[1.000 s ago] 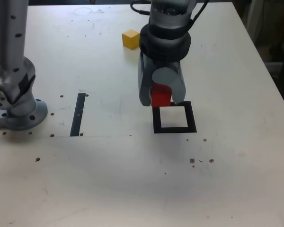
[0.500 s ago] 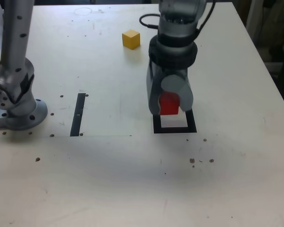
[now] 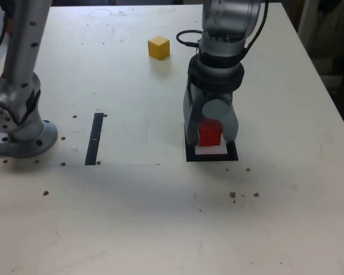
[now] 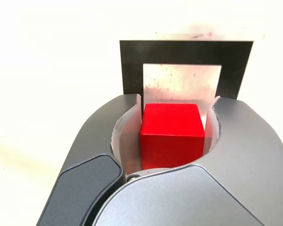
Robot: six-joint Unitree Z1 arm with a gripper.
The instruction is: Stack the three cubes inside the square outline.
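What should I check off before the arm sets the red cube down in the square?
1. Grip: gripper shut on the red cube: ok.
2. Cube over the square outline: ok.
3. Cube sides parallel to the outline: ok in the wrist view.
4. Cube bottom resting on the table: cannot tell, jaws hide it.
5. Yellow cube clear of the outline: ok.

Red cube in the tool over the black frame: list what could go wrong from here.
1. The matte red cube, clamped in the grey tool, sits roughly over the middle of the black square outline; if it shifts on release, it may land on the border.
2. The exterior view hides whether the cube touches down; a release from above could make it bounce.
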